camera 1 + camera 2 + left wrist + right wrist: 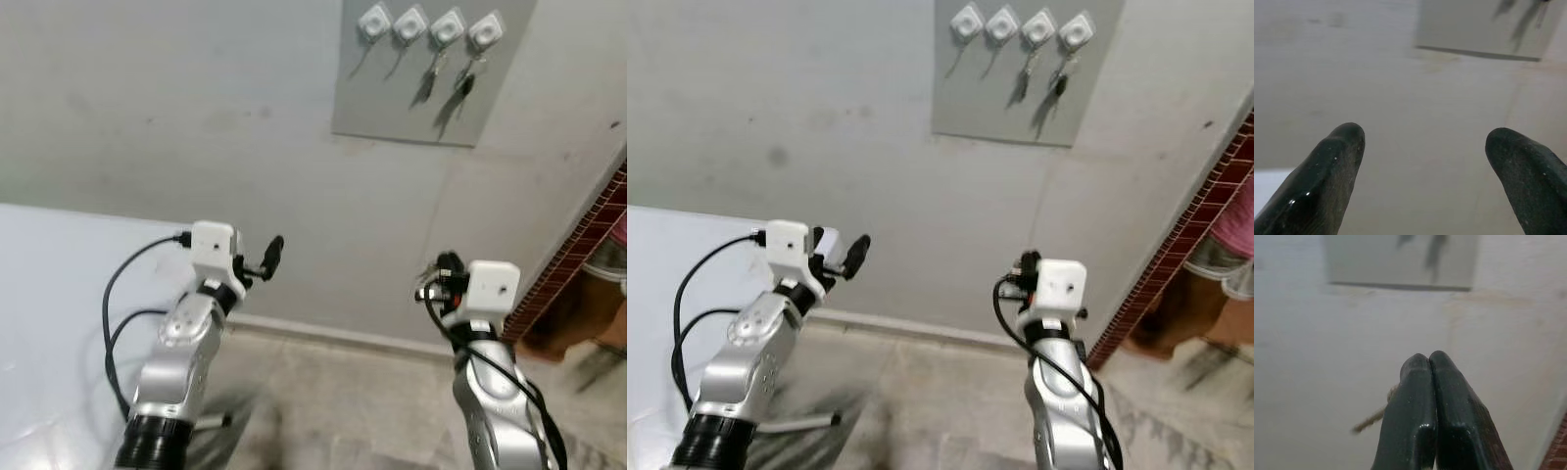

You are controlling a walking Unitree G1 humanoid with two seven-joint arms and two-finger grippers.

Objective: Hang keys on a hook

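Note:
A grey panel (411, 108) on the wall carries a row of white hooks (409, 24). Keys (434, 73) hang from the two hooks on the right, and the two on the left show thin shadows below them. My right gripper (1429, 360) is raised toward the wall well below the panel. It is shut, with a tan key (1374, 418) sticking out beside its fingers. My left gripper (1422, 137) is held up at about the same height, open, with nothing between its fingers.
A white tabletop (49, 323) lies at my left. A brick pillar (578, 255) runs along the right, with a person (1225, 250) beyond it. Bare concrete floor (343, 392) meets the wall ahead.

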